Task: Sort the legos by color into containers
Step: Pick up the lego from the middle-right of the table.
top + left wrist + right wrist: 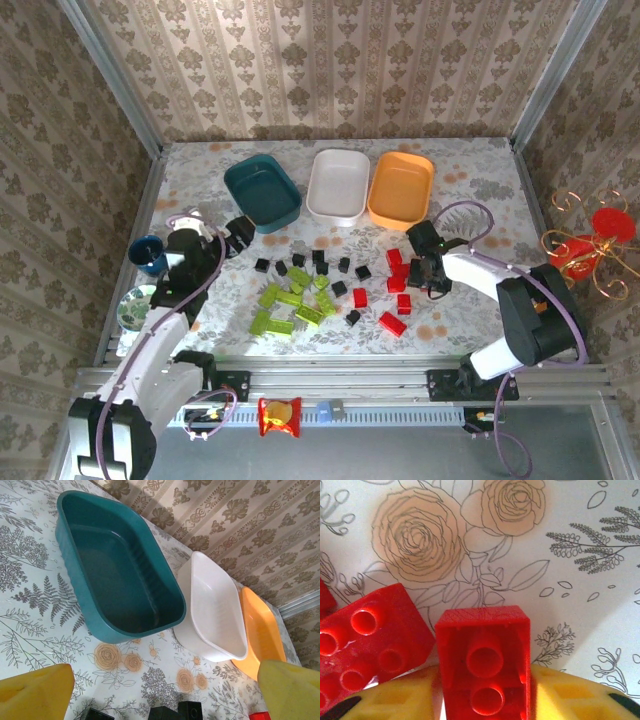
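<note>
Loose legos lie mid-table: lime-green ones, small black ones and red ones. Behind them stand the teal tray, the white tray and the orange tray, all empty. My right gripper is down among the red pieces. In the right wrist view its yellow pads press both sides of a red lego that shows its hollow underside, beside another red brick. My left gripper hangs open in front of the teal tray, above black legos.
A dark blue mug and a small round bowl sit at the table's left edge beside my left arm. Patterned walls close the back and sides. A red and gold ornament hangs by the right wall.
</note>
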You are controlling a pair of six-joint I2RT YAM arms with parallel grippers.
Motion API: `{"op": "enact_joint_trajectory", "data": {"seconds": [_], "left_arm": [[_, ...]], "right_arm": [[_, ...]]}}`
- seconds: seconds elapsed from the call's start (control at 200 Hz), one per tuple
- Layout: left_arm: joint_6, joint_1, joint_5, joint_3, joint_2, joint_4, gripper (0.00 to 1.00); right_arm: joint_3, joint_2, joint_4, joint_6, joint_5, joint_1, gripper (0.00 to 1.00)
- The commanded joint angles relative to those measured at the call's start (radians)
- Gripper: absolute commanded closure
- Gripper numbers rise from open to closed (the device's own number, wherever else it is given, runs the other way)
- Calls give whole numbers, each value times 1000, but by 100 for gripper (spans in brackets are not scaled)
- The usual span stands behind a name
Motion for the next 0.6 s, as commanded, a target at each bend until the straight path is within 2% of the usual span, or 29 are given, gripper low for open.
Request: {"op": "enact_joint_trajectory", "data": {"seconds": [0.0,0.335,0.49,0.595], "left_arm": [[29,-9,23,37,4,0,5],[27,-13,28,42,8,2,4],[26,-15,45,42,19,13,3],[23,-21,46,42,37,22,3]], "right_arm": [[14,1,-38,-16,-13,-1,60],[47,-108,-88,-51,23,9,82],[137,-228,-149,-75,51,36,84],[248,-237,-151,-109,90,71,84]]}}
